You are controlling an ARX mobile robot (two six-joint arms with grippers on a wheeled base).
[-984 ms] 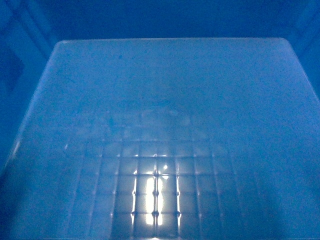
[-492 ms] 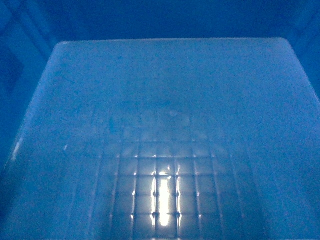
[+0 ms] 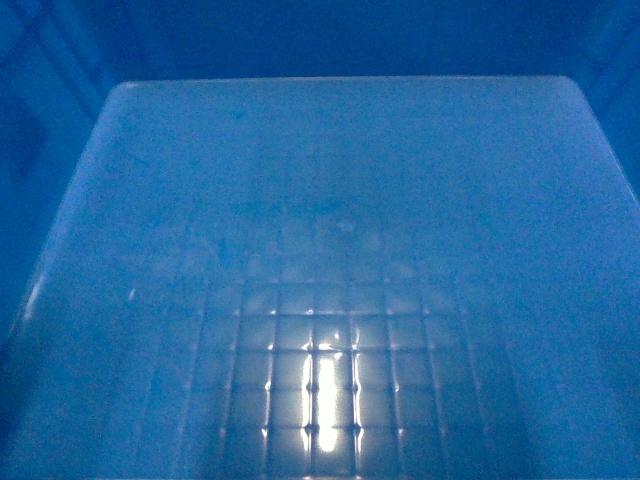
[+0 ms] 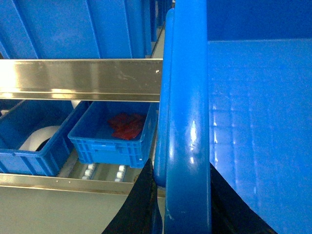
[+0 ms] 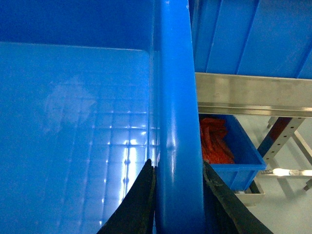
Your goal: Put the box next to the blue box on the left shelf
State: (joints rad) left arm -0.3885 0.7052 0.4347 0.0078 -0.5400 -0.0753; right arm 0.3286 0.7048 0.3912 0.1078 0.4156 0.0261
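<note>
- Box [image 3: 330, 200]: bright blue moulded plastic; floor smooth and semi-glossy, embossed with a faint square grid that catches white glints.
- Box rim [image 4: 187, 122]: rounded, glossy plastic with streaked highlights and slight scuffing.
- Shelf rail [image 4: 80, 78]: brushed metal, bright and reflective, lightly scratched.
- Small bin [image 4: 112, 144]: blue plastic, ribbed outer wall, duller finish.
- Red contents [image 4: 126, 126]: matt, crumpled-looking; material cannot be told.
- Gripper fingers [image 5: 136, 204]: black, matt surface.
</note>
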